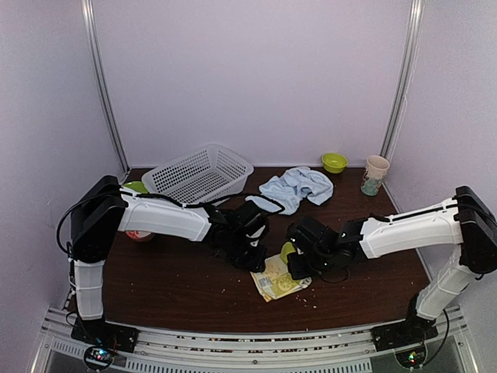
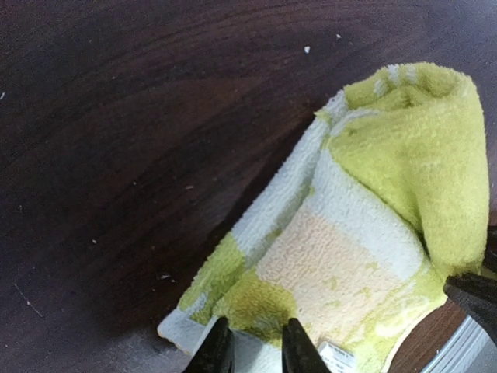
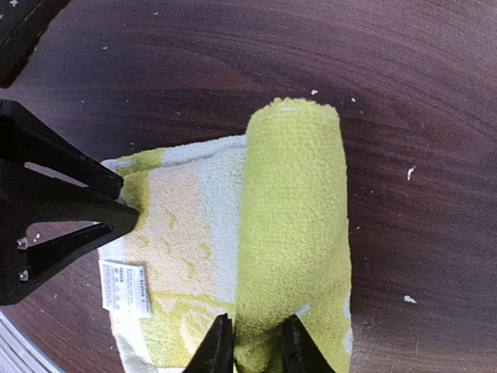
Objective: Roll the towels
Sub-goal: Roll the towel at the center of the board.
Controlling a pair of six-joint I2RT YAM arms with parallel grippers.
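Observation:
The lime-green and yellow towel lies near the table's front, between both grippers. Its right part is rolled into a green tube, and the flat printed part lies to the left. My left gripper is shut on a bunched fold at the flat end's edge. My right gripper stands slightly open, the roll's near end between its fingers. In the top view the left gripper and right gripper sit close on either side. The pale blue towel lies crumpled at the back.
A white mesh basket stands tilted at the back left. A green bowl and a cup are at the back right. The towel's white label faces up. Crumbs dot the dark table.

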